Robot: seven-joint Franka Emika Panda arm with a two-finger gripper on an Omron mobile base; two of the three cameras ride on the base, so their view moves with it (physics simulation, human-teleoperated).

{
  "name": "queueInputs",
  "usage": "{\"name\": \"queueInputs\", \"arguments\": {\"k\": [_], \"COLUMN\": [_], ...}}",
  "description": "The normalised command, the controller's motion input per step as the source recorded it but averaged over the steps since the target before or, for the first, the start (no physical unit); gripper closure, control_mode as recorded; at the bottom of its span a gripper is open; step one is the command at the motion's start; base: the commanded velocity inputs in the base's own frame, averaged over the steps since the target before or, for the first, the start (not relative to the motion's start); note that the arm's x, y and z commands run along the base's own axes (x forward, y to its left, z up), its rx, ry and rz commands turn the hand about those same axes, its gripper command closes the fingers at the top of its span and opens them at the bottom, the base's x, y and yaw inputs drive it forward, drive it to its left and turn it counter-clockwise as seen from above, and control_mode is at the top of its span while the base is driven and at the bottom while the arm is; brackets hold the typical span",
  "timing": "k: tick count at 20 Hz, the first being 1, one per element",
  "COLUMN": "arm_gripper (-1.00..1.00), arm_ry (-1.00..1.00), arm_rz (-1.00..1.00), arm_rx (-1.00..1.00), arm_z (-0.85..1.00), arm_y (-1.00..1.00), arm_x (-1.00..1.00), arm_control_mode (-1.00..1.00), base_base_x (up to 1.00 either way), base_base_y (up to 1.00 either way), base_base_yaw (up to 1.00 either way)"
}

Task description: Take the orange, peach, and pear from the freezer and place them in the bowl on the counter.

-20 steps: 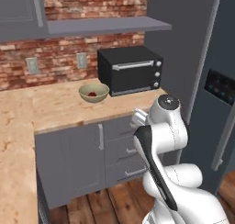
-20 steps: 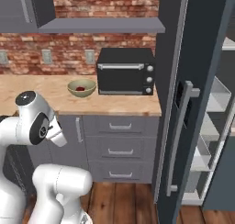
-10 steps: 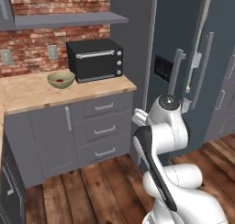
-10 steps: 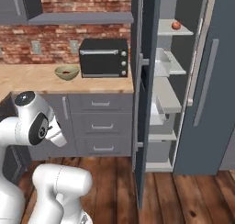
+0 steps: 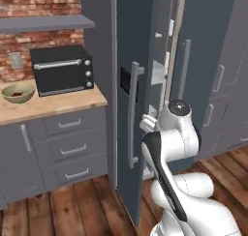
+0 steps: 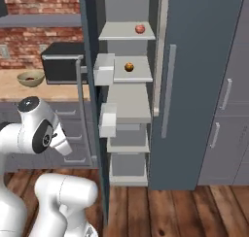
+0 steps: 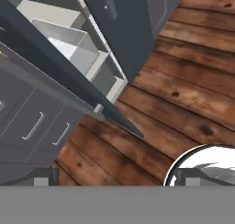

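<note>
Base has driven right since the earlier frames; freezer (image 6: 126,85) now sits ahead, door open. Counter (image 5: 53,104) lies left. Bowl (image 5: 18,92) rests on it beside a black oven (image 5: 62,69). Orange (image 6: 129,66) sits on the second shelf, a red ball (image 6: 140,28) above. Gripper spread: wide.

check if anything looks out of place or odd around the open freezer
Nothing stands out. The tall dark slate-grey freezer stands open, the small orange-brown orange and a reddish ball sit squarely on pale shelves; nothing spilled or tipped.

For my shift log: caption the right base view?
Freezer open: orange on second shelf, red fruit above, bowl on counter.
</note>
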Motion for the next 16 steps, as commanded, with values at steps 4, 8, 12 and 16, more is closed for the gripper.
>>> {"name": "queueInputs", "arguments": {"k": [4, 8, 12, 16], "arm_gripper": [-1.0, -1.0, -1.0, -1.0], "arm_ry": [0.0, 0.0, 0.0, 0.0], "arm_rz": [0.0, 0.0, 0.0, 0.0], "arm_rx": [0.0, 0.0, 0.0, 0.0], "arm_z": [0.0, 0.0, 0.0, 0.0], "arm_y": [0.0, 0.0, 0.0, 0.0], "arm_x": [0.0, 0.0, 0.0, 0.0], "arm_control_mode": [1.0, 1.0, 1.0, 1.0], "base_base_x": [0.09, 0.39, 1.0, 1.0], "base_base_y": [-1.0, -1.0, -0.75, -0.51], "base_base_yaw": [0.0, 0.05, 0.25, 0.25]}}
